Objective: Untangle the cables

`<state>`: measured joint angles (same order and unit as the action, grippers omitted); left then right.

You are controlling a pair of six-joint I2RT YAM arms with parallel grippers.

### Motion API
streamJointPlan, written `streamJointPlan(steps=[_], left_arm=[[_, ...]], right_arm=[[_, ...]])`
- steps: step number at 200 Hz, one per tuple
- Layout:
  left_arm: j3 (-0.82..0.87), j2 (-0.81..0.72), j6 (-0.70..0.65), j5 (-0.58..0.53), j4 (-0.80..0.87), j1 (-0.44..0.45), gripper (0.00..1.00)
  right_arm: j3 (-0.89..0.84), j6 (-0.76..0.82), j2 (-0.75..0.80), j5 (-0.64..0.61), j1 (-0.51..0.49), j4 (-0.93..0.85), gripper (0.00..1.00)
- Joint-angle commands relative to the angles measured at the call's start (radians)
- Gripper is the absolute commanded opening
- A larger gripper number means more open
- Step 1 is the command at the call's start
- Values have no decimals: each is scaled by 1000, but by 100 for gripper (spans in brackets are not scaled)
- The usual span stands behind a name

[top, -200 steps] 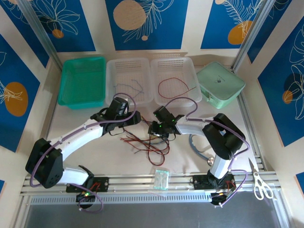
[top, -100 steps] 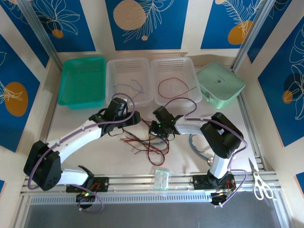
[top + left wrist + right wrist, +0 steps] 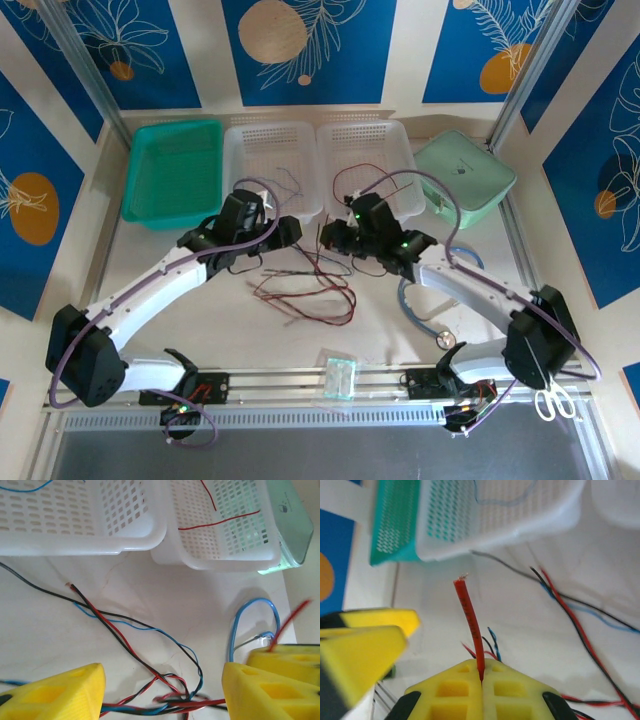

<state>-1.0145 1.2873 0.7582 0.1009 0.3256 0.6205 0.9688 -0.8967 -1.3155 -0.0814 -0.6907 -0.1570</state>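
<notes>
Clearly right gripper [image 3: 481,674] pinches a red cable [image 3: 469,612] (lower end hidden); left gripper [image 3: 162,690] gapes.

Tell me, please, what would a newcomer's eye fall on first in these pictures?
The knot of red, black and blue cables lies in the middle of the table. The right gripper is shut on a red cable, whose bare end pokes out past its fingers; the left gripper hangs open over the knot. Behind stand two white baskets, each holding one cable.
</notes>
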Motion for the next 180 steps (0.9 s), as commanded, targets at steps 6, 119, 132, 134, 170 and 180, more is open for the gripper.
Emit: streamJointPlan(steps=[6,119,132,134,170,180], left_arm=[[-32,-7,-13,10,37,8,63],[-109,-3,-65,20,75,8,64],[-127,-1,-69,27,79,8,64],[-132,-2,-69,28,78,8,64],[-268,-7,-177,17,156,25,64],[-302,-12,-218,4,168,29,63]], right_arm=[[29,60,54,-17,43,51,0],[241,121,115,100,172,118,0],[267,124,113,101,181,114,0],[269,125,114,101,182,113,0],[292,128,113,101,189,94,0],[288,128,114,103,189,91,0]])
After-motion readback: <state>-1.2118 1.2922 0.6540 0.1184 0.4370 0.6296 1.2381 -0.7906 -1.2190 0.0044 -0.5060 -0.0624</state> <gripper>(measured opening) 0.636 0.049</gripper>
